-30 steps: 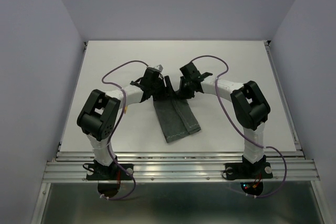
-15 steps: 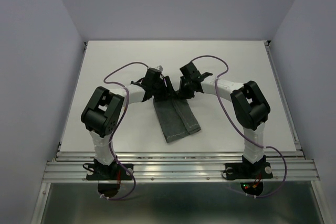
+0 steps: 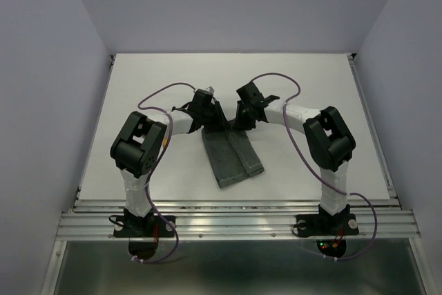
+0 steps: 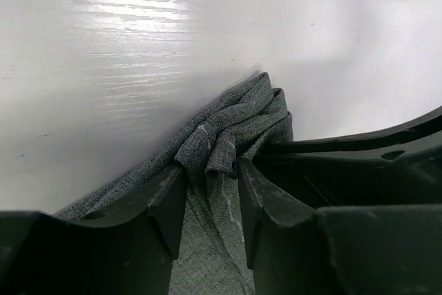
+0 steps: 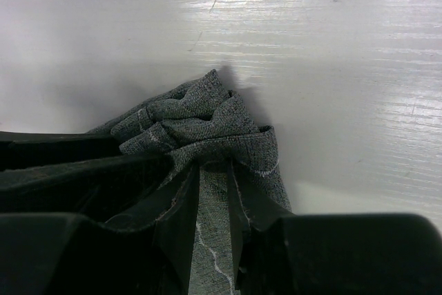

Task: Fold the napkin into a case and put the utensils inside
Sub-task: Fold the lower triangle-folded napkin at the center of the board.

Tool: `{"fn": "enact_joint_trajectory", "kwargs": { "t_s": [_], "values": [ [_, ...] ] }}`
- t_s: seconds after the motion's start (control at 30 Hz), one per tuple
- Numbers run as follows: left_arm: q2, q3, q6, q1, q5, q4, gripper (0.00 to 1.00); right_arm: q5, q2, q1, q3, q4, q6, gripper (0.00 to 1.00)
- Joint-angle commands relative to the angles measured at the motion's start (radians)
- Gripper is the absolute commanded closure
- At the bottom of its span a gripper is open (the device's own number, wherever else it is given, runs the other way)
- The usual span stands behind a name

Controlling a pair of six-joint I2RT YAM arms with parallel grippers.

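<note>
The napkin (image 3: 232, 157) lies as a narrow dark grey-green folded strip with a light stitched line, running from the table's middle toward the near edge. Both grippers meet at its far end. My left gripper (image 3: 210, 119) is still closing on a bunched corner of the cloth (image 4: 228, 139) between its fingers (image 4: 169, 202). My right gripper (image 3: 239, 119) is shut on the neighbouring bunched corner (image 5: 200, 119), the cloth gathered between its fingers (image 5: 181, 205). The two grippers nearly touch. A bit of something gold, likely a utensil, shows beside my left arm.
The white table (image 3: 138, 88) is bounded by pale walls at the left, right and back. A metal rail (image 3: 235, 222) with the arm bases runs along the near edge. Purple cables loop over both arms.
My left arm's elbow has swung a little to the right and its gripper has edged closer to the right gripper. The cloth strip and right arm look unchanged.
</note>
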Motion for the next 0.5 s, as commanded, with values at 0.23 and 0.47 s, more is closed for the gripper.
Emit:
{"fn": "enact_joint_trajectory", "kwargs": {
  "t_s": [0.23,0.47],
  "values": [
    [0.034,0.036,-0.009,0.002,-0.024,0.006,0.92,0.011,-0.081,0.012,-0.005,-0.024,-0.036,0.69],
    [0.034,0.031,0.021,0.003,0.010,0.011,1.00,0.106,-0.187,0.012,-0.030,-0.063,-0.075,0.64]
  ]
}}
